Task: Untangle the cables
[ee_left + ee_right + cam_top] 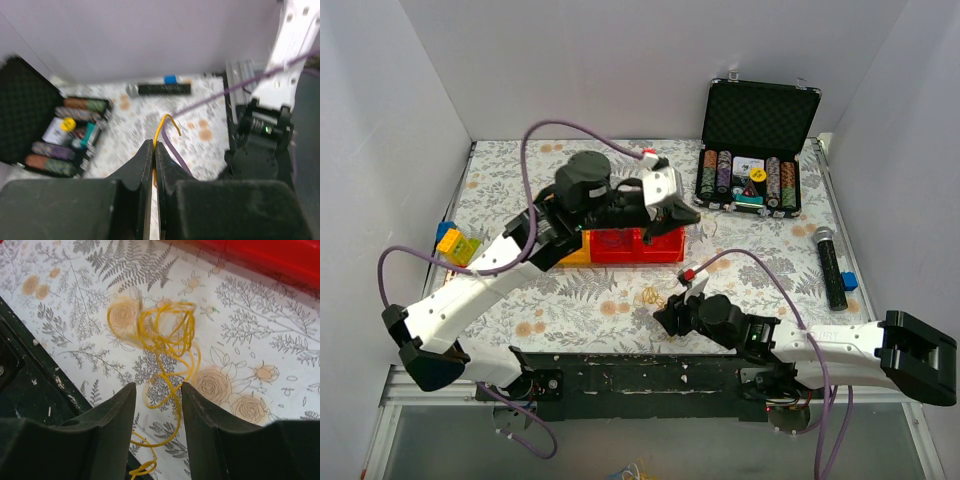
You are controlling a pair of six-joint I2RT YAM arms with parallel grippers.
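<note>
Left pincer is shown clamped on a yellow strand, centre frame; right pincer, spread apart, is poised over light, floppy cables on the desk, probably best taken by an outer loop.

I'm seeing yellow cables on the bench with its grey fern and peach rose print, plus a red bin and black fingers.

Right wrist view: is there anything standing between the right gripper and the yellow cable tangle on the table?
Nothing visible does. The right gripper is open, and the yellow cable tangle lies on the table directly ahead, one loop running between its fingers.
</note>
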